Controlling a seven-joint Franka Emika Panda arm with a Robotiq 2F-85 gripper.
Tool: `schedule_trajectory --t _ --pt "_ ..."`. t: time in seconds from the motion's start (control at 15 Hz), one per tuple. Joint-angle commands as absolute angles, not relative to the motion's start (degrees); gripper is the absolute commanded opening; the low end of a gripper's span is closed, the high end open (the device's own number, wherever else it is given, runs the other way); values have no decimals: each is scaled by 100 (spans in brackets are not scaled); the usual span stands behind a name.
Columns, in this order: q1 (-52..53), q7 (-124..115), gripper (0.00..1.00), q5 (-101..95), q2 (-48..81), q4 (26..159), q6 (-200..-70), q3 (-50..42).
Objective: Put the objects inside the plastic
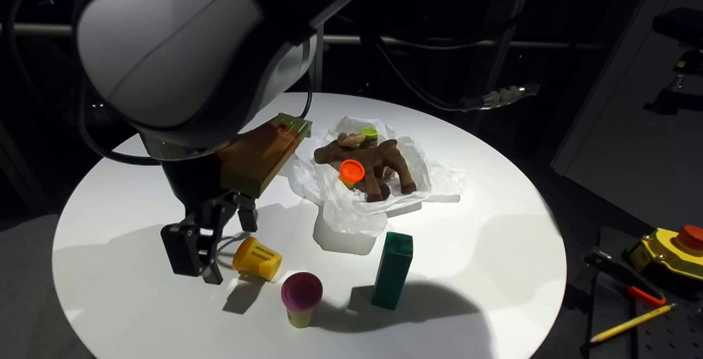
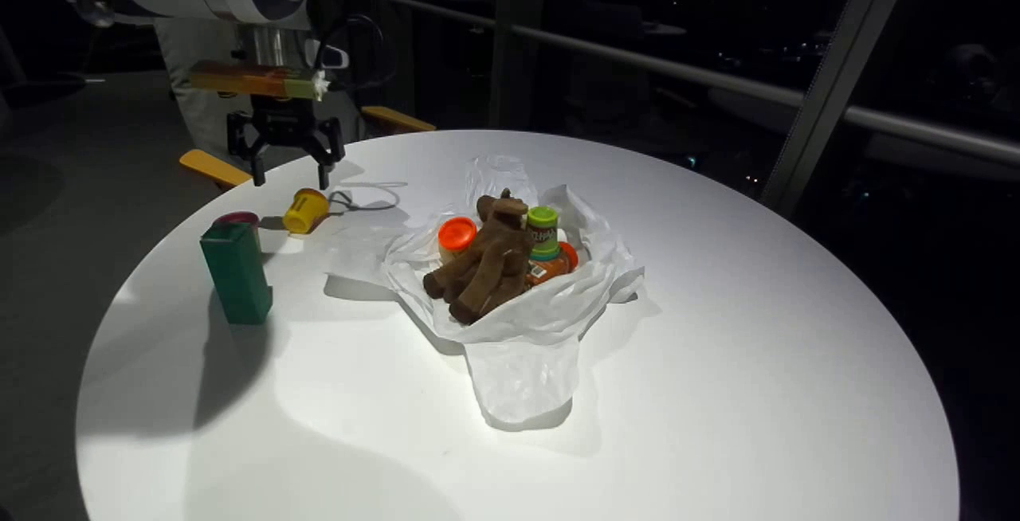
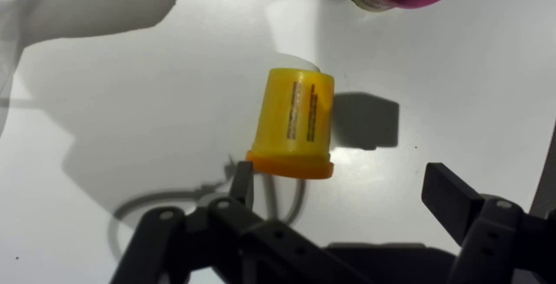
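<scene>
My gripper (image 1: 230,247) stands open above the table's near side, its jaws wide apart with nothing between them. Below and ahead of it a yellow tub (image 3: 295,114) with an orange lid lies on its side; in the wrist view one fingertip overlaps the lid's edge. A magenta-lidded cup (image 1: 301,293) stands upright beyond the tub, and a green rectangular block (image 2: 237,274) stands on end near it. The plastic (image 2: 522,378), white and crumpled, lies spread open. On it rest a brown plush (image 2: 494,262), an orange-lidded tub (image 2: 457,236), a green-lidded tub (image 2: 543,230) and an orange-brown item (image 2: 555,264).
Everything sits on a round white table (image 2: 717,393), whose edge runs close to the block and cup. Wrinkled flaps of the plastic reach out over the tabletop. A yellow box with a red button (image 1: 667,246) and a pencil (image 1: 634,323) lie off the table.
</scene>
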State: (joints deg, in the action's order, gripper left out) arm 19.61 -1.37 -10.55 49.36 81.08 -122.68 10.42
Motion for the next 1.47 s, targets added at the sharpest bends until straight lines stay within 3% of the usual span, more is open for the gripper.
schedule_trajectory --t 0.0,0.73,0.8,0.93,1.27,1.4 --pt "2035 76 100 -987 5052 7965 -12100 1006" --pt "2451 -824 99 -1451 5319 7941 -12189 361" --pt "2470 -885 74 -1475 5323 7943 -12185 336" --pt "2532 -999 71 -1558 5292 7957 -12180 272" --pt "2695 -1609 31 -1721 5145 7977 -12107 51" --pt "2718 -1845 27 -1796 5144 7953 -12044 -70"
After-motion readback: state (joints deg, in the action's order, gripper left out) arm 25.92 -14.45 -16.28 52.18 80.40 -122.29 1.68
